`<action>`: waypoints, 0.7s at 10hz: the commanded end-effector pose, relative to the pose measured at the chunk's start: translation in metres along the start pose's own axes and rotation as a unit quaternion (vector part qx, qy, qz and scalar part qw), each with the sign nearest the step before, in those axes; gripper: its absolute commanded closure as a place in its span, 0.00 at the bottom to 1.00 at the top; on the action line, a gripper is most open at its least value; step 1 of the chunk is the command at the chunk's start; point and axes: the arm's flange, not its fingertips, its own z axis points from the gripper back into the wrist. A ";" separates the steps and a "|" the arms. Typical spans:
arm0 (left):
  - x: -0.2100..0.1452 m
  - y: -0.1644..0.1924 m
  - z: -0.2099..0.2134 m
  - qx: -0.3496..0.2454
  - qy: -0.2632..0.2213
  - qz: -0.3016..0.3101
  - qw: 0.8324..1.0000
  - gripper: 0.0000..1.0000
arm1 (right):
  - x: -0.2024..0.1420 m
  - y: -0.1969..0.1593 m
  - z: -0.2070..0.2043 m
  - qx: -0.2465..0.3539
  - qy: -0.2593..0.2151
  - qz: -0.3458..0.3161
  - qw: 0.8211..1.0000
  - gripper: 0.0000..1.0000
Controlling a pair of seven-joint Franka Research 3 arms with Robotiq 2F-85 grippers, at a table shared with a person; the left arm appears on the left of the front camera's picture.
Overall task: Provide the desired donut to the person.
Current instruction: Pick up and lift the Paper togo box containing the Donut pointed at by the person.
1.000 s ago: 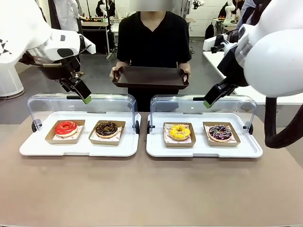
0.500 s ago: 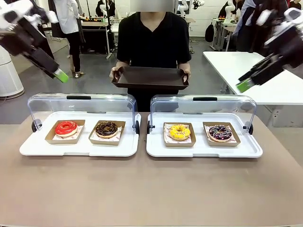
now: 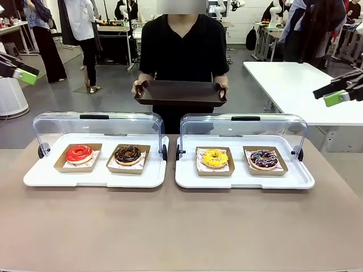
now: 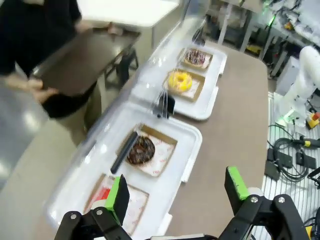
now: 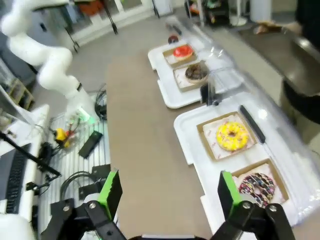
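Table (image 3: 181,226): the front strip is bare; a donut that slips on the way across would land here instead of reaching the person.
Person (image 3: 184,45): stands at the far side and points at nothing, so a wrong pick is the main risk.
Cases: in the left case (image 3: 96,180) and right case (image 3: 244,181) the clear lids seem swung back; a low reach could knock one.
Tray (image 3: 179,93): the person holds it in the air; a hard set-down could tip it.
Grippers: the left gripper (image 4: 177,192) and right gripper (image 5: 168,192) are both spread wide and empty, high at the sides.
Donuts: the red donut (image 3: 79,153) and chocolate donut (image 3: 127,154) sit in the left case, the yellow donut (image 3: 215,157) and sprinkled donut (image 3: 264,158) in the right, each on a card liner; a pinch could crush the icing or drag the liner.
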 end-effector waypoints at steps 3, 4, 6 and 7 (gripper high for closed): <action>-0.046 0.017 0.025 -0.051 -0.088 0.017 0.995 0.00 | -0.037 -0.029 0.024 0.010 -0.064 -0.007 0.998 0.00; -0.053 0.023 0.036 -0.061 -0.097 0.032 0.993 0.00 | -0.043 -0.027 0.030 0.007 -0.070 -0.001 0.998 0.00; -0.063 0.033 0.049 -0.062 -0.094 0.057 0.992 0.00 | -0.051 -0.023 0.042 0.000 -0.077 0.009 0.997 0.00; -0.068 0.035 0.055 -0.062 -0.092 0.064 0.992 0.00 | -0.053 -0.020 0.046 -0.005 -0.076 0.013 0.997 0.00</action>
